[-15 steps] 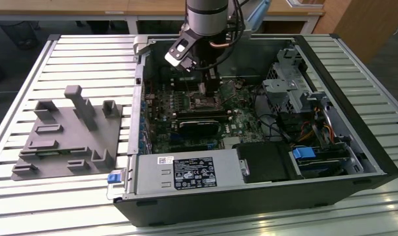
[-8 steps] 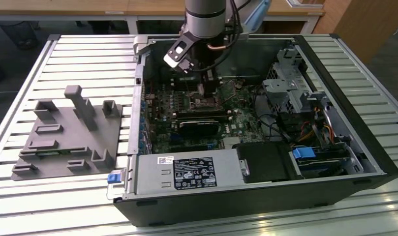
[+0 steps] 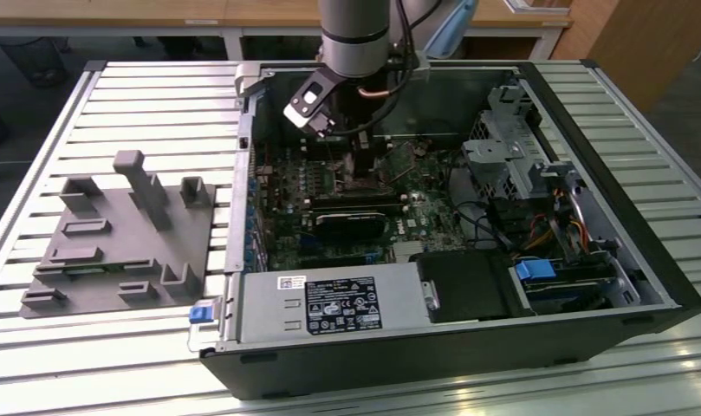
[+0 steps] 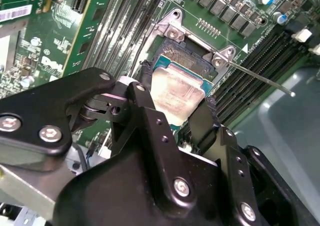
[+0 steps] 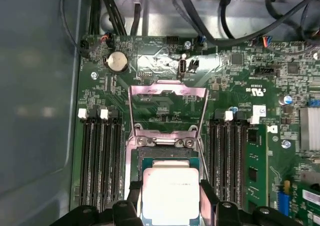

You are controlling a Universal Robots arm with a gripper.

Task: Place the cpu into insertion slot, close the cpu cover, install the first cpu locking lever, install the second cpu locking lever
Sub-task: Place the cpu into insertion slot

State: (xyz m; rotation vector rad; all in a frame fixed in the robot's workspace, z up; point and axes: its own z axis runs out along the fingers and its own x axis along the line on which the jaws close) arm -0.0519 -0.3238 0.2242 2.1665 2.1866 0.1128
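While pinching the cpu (image 5: 170, 191) edgewise in seemingly closed jaws over the socket (image 5: 162, 140), could drop it askew, bending pins.

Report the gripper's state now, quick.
Gripper: closed on the cpu, with a finger against each of two opposite edges. The cpu cover stands raised behind it.

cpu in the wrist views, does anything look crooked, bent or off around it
Nothing stands out. The gripper holds the cpu square to the socket, its edges parallel with the socket frame. The cpu cover is flipped up and open, which suits this step. No bent or broken part is visible.
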